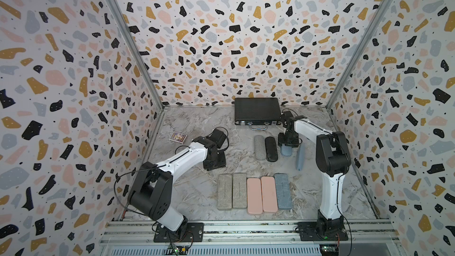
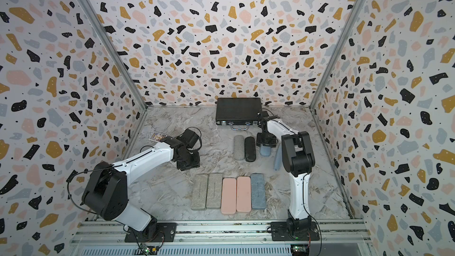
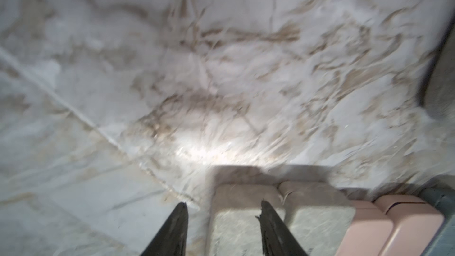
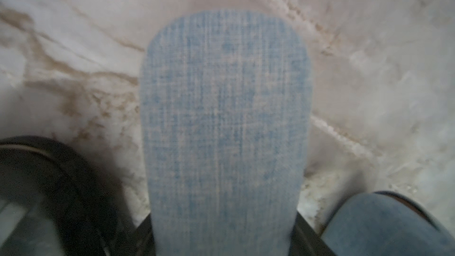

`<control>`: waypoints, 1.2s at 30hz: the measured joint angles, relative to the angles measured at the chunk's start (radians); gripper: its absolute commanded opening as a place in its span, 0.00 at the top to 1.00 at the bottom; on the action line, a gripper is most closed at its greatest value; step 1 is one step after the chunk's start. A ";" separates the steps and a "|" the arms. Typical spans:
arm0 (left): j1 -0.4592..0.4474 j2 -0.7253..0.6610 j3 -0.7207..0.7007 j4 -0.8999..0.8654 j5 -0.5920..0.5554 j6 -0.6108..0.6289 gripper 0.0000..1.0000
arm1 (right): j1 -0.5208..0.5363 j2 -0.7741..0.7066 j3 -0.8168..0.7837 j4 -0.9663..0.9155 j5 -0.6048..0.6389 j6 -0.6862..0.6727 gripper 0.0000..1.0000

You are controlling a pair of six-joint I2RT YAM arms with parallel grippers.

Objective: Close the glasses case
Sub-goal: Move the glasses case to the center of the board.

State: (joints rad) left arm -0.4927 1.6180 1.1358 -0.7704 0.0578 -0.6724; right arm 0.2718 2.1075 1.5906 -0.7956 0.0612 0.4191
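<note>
A light blue fabric glasses case (image 4: 224, 119) lies on the marble table, right of a black case, in both top views (image 1: 285, 151) (image 2: 265, 151). My right gripper (image 4: 224, 225) reaches down over its far end (image 1: 287, 142); a black finger presses each long side, shut on it. A darker blue case (image 1: 300, 158) stands on edge just to its right, showing a dark inner rim (image 4: 384, 222). Whether the two are joined is hidden. My left gripper (image 3: 222, 205) hangs open and empty left of centre (image 1: 216, 161).
A grey felt case (image 1: 259, 147) and a black case (image 1: 271, 149) lie left of the held one. A black briefcase (image 1: 257, 110) sits at the back wall. Several beige, pink and blue-grey cases (image 1: 254, 195) line the front. A small card (image 1: 177, 137) lies far left.
</note>
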 measured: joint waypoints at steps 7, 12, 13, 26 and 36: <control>0.000 0.171 0.146 0.025 0.076 0.041 0.57 | 0.031 -0.023 -0.033 0.005 -0.017 0.010 0.48; 0.000 0.262 0.194 0.032 0.119 0.051 0.58 | 0.078 -0.023 -0.034 0.007 -0.018 0.026 0.47; 0.000 0.274 0.203 0.031 0.123 0.051 0.59 | 0.086 -0.023 -0.035 0.008 -0.018 0.029 0.47; 0.000 0.439 0.467 0.010 0.147 0.093 0.66 | 0.146 -0.023 -0.034 0.010 -0.020 0.048 0.46; -0.002 0.574 0.613 0.006 0.170 0.117 1.00 | 0.147 -0.023 -0.032 0.010 -0.031 0.048 0.54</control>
State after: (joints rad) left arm -0.4946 2.1918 1.7485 -0.7643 0.2276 -0.5552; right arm 0.4191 2.0842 1.5585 -0.7856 0.0307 0.4675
